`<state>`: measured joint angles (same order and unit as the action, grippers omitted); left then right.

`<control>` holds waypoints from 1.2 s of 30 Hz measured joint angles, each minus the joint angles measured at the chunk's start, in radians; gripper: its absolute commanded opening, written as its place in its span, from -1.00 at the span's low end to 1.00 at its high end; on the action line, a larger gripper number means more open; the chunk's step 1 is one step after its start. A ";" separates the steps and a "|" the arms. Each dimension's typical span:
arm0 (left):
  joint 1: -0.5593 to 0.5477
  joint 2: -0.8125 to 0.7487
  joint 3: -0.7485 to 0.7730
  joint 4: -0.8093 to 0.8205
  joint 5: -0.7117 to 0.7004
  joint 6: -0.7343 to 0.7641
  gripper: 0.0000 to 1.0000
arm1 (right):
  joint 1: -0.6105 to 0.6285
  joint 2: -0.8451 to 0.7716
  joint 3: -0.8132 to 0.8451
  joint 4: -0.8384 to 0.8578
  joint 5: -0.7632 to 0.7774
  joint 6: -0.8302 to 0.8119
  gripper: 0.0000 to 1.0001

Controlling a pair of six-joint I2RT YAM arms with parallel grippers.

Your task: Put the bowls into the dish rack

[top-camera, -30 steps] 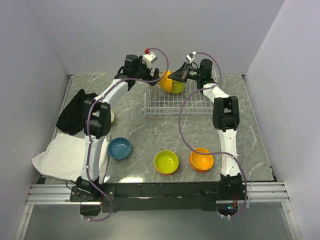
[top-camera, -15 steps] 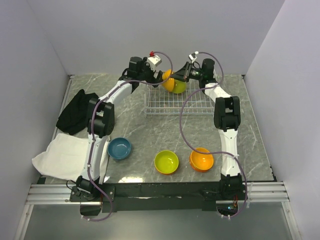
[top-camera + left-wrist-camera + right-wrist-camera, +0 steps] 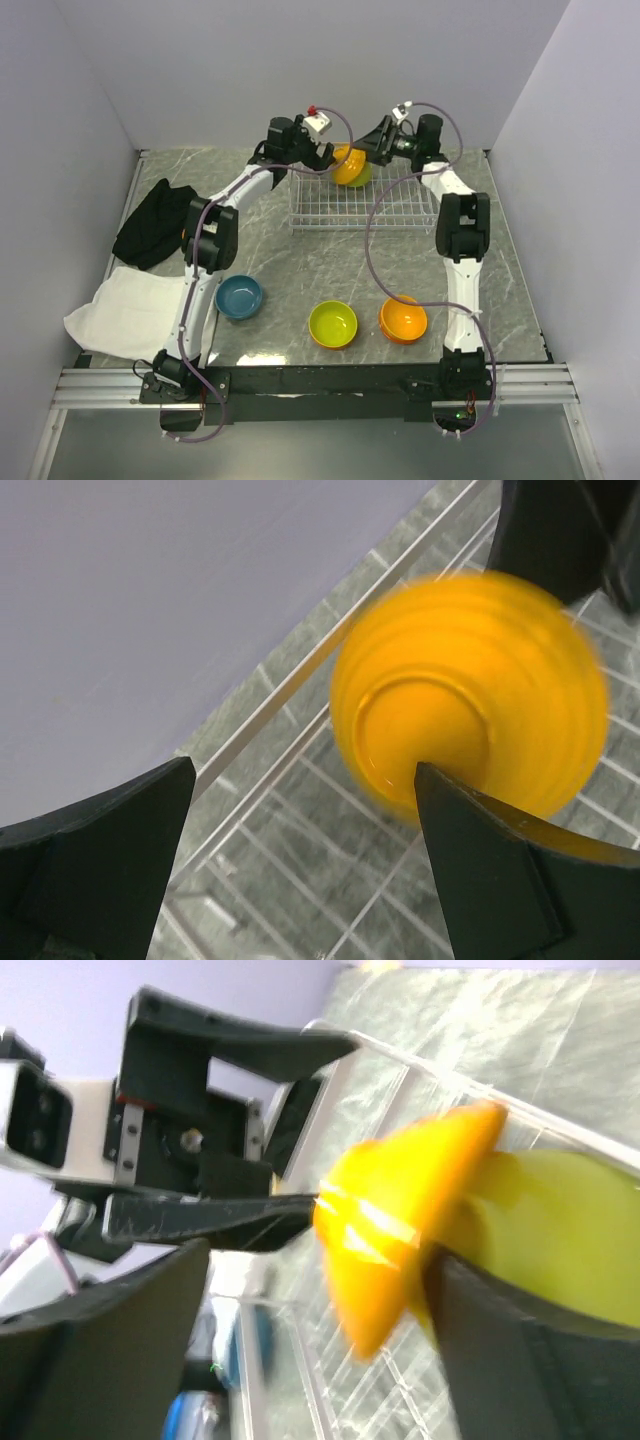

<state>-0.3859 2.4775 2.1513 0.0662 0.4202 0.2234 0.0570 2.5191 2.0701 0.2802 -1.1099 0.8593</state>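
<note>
Grey wall (image 3: 60, 1000); right wrist reveals green bowl (image 3: 560, 1230)

Seen from above, the left gripper (image 3: 328, 158) now sits farther toward 3 o'clock than a second ago, closer in on the orange bowl (image 3: 350, 163); the left arm (image 3: 215, 235) reaches out further, its elbow also shifted toward 3 o'clock; the right gripper (image 3: 374, 152) and its wrist lie farther toward 2 o'clock, and the right arm (image 3: 463, 225) stands straighter; the stacked pair of bowls lies slightly nearer 4 o'clock, at the far rim of the dish rack (image 3: 365, 215); the orange bowl now hides most of the lime green bowl (image 3: 560, 1230), which before showed broadly along the pair's 5 o'clock side.
</note>
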 measured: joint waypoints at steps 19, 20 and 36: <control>-0.039 0.048 0.027 0.071 -0.045 -0.051 0.99 | -0.119 -0.249 0.023 -0.582 0.341 -0.585 0.99; -0.039 0.048 0.032 0.071 -0.053 -0.053 0.99 | -0.116 -0.249 0.022 -0.596 0.350 -0.600 0.99; 0.008 -0.631 -0.417 0.069 -0.162 -0.039 0.99 | 0.049 -0.502 -0.074 -0.690 0.445 -0.933 -1.00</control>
<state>-0.3779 1.8465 1.7340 0.1356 0.2581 0.1848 0.1059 2.0171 1.9957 -0.4103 -0.6647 -0.0734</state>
